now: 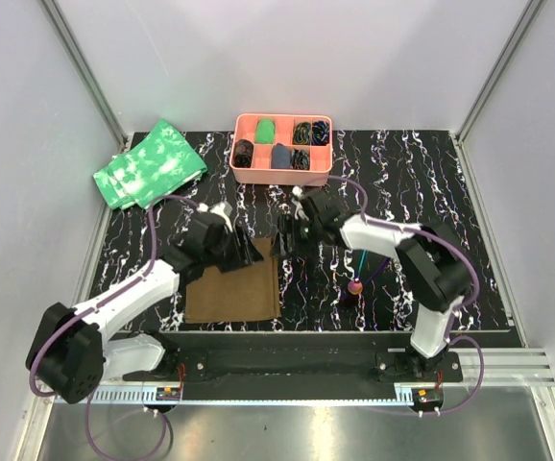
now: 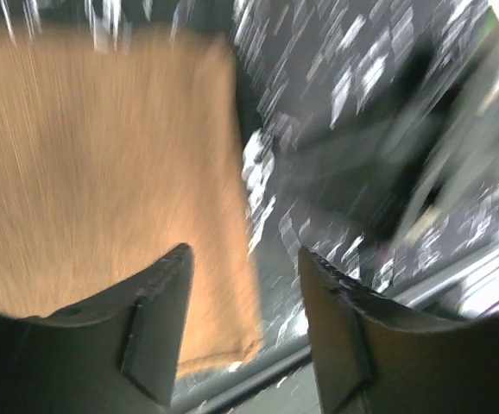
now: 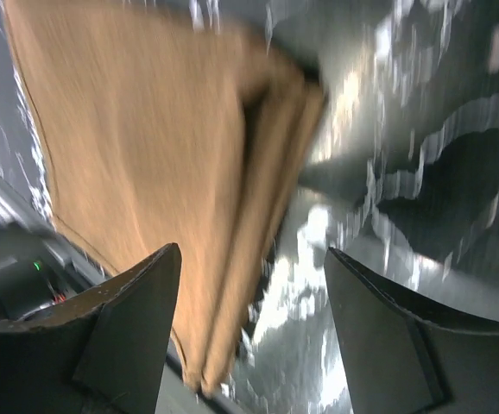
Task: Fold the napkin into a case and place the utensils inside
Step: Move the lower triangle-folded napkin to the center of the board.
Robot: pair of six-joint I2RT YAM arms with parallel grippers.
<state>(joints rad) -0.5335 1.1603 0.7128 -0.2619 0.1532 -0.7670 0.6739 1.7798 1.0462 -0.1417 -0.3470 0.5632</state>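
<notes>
We've got the folded brown cloth napkin lying flat on the black marbled table, near the front edge and left of centre. The slim plastic utensils lie to its right, well apart from it. At the back sits the pink compartment tray, and left of that are the green mottled cloths.

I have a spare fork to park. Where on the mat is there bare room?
Bare mat lies right of the pink tray, out to the right edge. Crowded in the middle: the left gripper and right gripper hover at the folded brown napkin, utensils just right of it.
</notes>
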